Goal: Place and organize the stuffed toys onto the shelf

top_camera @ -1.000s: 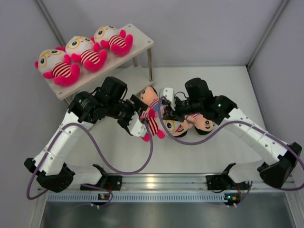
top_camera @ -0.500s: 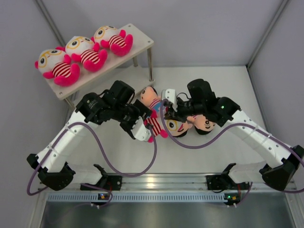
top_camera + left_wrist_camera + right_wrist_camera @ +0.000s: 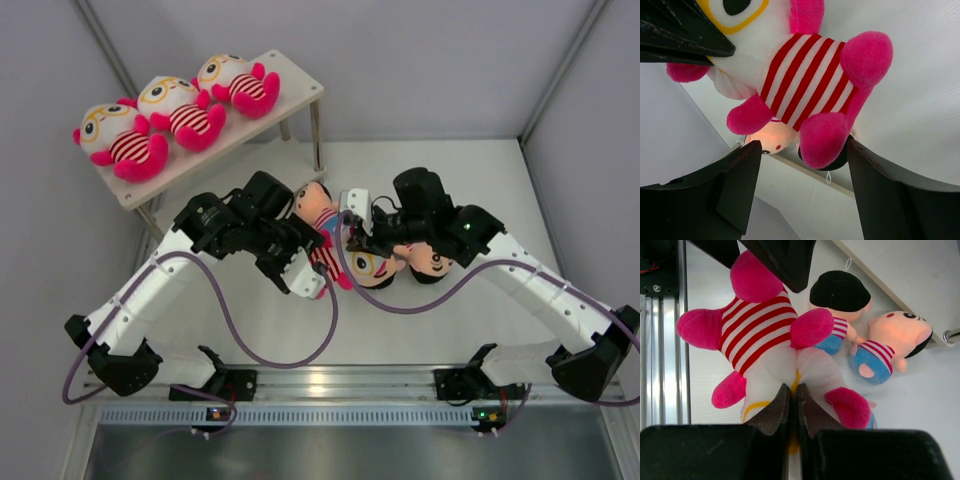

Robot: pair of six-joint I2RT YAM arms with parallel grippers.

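Observation:
A white-headed stuffed toy (image 3: 765,340) with pink limbs and red-white stripes hangs between my two arms. My right gripper (image 3: 794,390) is shut on its head at the yellow glasses. My left gripper (image 3: 802,155) is open, with one pink foot (image 3: 822,142) between its fingertips and gaps on both sides. From above, this toy (image 3: 328,258) sits between the left gripper (image 3: 312,272) and the right gripper (image 3: 352,232). Three more white-headed toys (image 3: 180,108) lie in a row on the top board of the shelf (image 3: 300,85). Black-haired dolls (image 3: 840,295) (image 3: 895,340) lie on the table below.
One black-haired doll (image 3: 316,205) lies by the shelf's right legs, and two more (image 3: 372,267) (image 3: 432,262) lie under my right arm. A low cream shelf board (image 3: 910,275) with a metal leg (image 3: 950,335) stands beside the dolls. Grey walls enclose the table.
My left arm has moved down a little at the hanging toy, bringing its open fingers around the toy's lower half. The right gripper has kept its hold with little movement.

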